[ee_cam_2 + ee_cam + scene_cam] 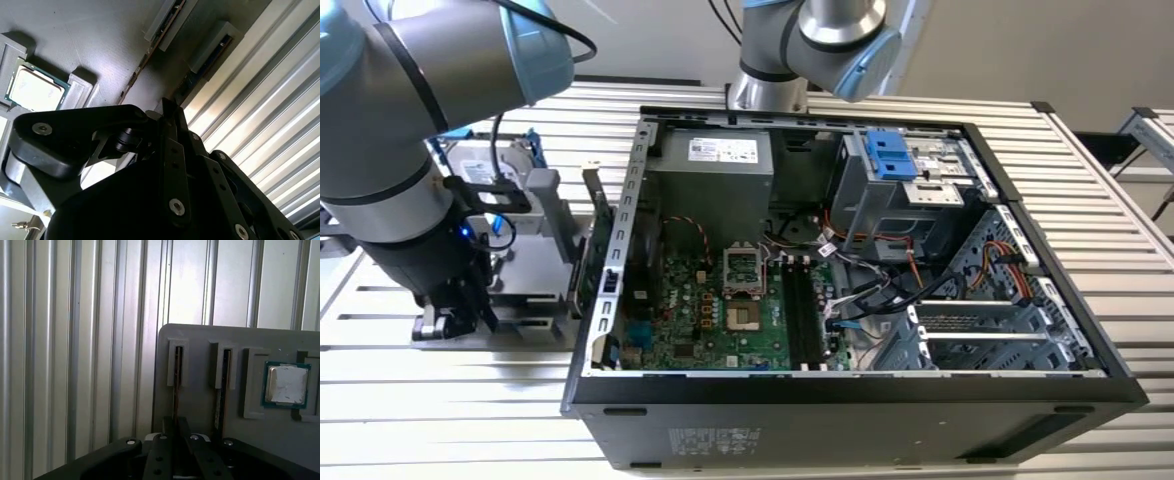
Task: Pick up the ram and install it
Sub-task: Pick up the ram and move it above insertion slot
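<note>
Jaws look pinched together on the edge of the ram (176, 385), which stands on edge in the end slot of the grey holder plate (197, 365). The gripper (175, 424) has hold of it, but nothing looks lifted out yet. Just beside it a second stick (222, 385) stands in the next slot, then comes the square processor (286, 385). Over in the open computer case (854, 385) the long black memory slots (801, 310) look unfilled (hard to be sure from here), so I'd say the installing is all left. Exactly where the pads meet the board is hidden behind the gripper's own body.
</note>
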Action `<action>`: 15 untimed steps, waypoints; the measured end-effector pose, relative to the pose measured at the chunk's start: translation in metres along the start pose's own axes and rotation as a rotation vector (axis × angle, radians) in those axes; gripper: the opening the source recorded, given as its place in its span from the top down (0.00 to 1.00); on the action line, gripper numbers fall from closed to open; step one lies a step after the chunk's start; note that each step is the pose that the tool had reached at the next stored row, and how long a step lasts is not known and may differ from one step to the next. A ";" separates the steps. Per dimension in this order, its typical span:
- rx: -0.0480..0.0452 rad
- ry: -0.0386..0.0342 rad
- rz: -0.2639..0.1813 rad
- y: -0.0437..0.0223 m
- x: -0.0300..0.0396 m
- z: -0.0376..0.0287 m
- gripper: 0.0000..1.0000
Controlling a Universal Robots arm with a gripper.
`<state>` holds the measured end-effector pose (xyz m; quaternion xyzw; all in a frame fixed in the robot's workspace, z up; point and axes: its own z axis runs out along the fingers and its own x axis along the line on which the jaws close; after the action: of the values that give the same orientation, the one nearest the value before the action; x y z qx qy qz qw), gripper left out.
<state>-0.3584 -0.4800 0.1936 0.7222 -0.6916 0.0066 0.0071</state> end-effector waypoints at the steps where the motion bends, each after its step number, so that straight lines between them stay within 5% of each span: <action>1: 0.0000 -0.0003 0.000 0.0000 0.0000 0.0000 0.00; 14: 0.0001 -0.0007 0.000 0.0000 -0.0001 0.0001 0.00; 15: 0.0000 -0.0007 0.000 0.0000 -0.0001 0.0002 1.00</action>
<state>-0.3584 -0.4799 0.1935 0.7222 -0.6916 0.0064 0.0068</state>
